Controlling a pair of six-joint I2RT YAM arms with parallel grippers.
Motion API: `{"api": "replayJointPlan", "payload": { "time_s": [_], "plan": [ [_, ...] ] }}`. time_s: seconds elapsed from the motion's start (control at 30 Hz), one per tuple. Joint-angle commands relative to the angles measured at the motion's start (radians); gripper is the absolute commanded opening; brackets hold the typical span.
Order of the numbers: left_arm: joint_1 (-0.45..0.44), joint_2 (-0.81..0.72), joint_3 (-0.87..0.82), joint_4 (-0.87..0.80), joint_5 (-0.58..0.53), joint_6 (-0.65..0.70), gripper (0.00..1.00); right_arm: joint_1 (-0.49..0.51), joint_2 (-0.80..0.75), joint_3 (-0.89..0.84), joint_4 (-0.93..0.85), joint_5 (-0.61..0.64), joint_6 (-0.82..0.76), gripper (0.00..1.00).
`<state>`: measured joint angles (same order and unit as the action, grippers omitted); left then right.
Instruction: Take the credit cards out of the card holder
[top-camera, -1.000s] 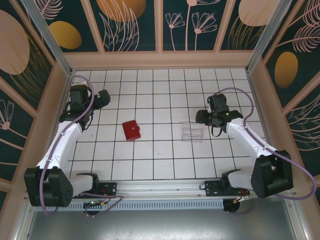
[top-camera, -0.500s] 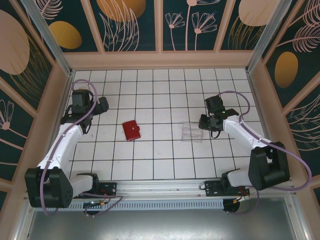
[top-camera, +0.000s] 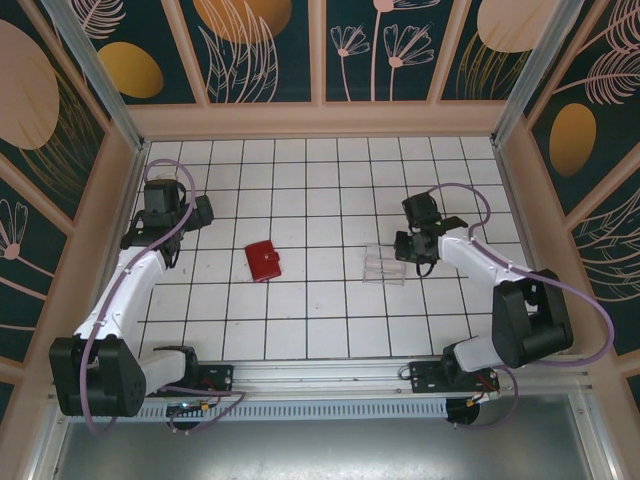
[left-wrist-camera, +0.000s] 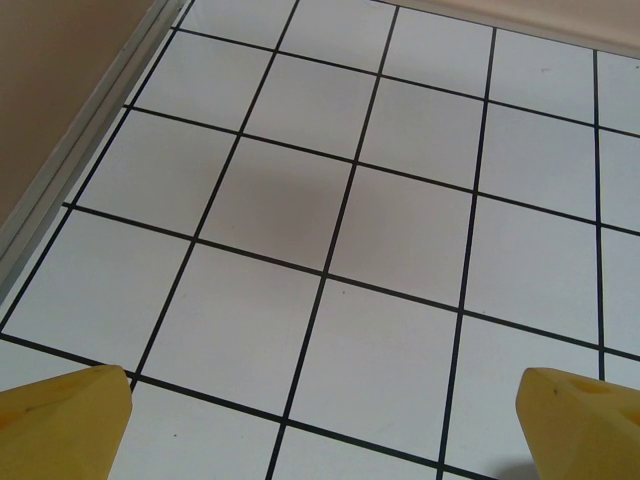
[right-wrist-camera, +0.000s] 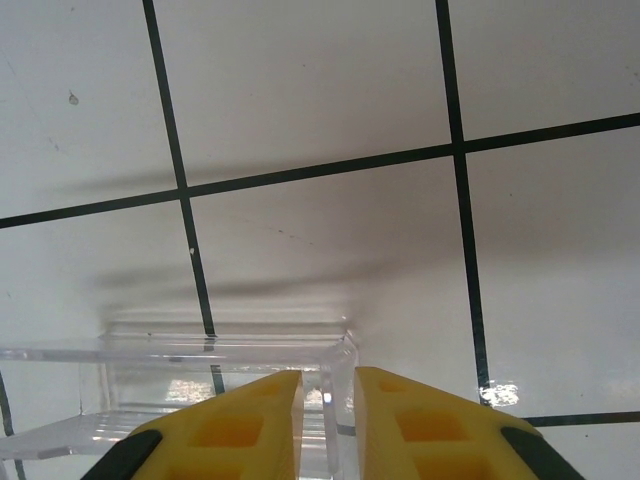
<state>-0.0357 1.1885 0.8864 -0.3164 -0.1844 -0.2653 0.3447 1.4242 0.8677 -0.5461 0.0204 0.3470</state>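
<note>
left pincer (left-wrist-camera: 320, 388) fully open, empty, over the table (top-camera: 320, 320). right pincer (right-wrist-camera: 328, 388) nearly shut, closing around the clear tray's end wall. red card holder (top-camera: 264, 261) lies closed between them, nearer the left pincer.

White arm links (top-camera: 125, 285), black joints (top-camera: 160, 200), looping lilac cables (top-camera: 470, 186), blocky yellow tool fingers (right-wrist-camera: 230, 430)
</note>
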Motion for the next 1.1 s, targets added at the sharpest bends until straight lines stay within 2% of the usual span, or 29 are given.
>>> {"api": "replayJointPlan", "payload": {
  "time_s": [0.0,0.27,0.47,0.63,0.87,1.07],
  "plan": [
    [-0.003,-0.004,-0.004,-0.010,-0.010,0.018,0.99,0.016,0.017,0.010,0.018,0.029,0.009,0.19],
    [-0.003,-0.006,-0.010,-0.003,0.000,0.023,0.98,0.062,0.047,0.058,0.010,0.055,0.042,0.11],
    [-0.003,-0.003,-0.013,-0.003,0.003,0.024,0.98,0.120,0.121,0.157,0.012,0.065,0.081,0.09],
    [-0.003,0.005,-0.013,-0.001,0.031,0.027,0.98,0.168,0.232,0.294,0.014,0.078,0.104,0.07],
    [-0.003,0.028,-0.013,-0.006,0.054,0.032,0.99,0.218,0.449,0.571,-0.054,0.110,0.082,0.06],
    [-0.003,0.046,-0.012,-0.007,0.070,0.035,0.98,0.226,0.584,0.754,-0.133,0.111,0.048,0.05]
  ]
}}
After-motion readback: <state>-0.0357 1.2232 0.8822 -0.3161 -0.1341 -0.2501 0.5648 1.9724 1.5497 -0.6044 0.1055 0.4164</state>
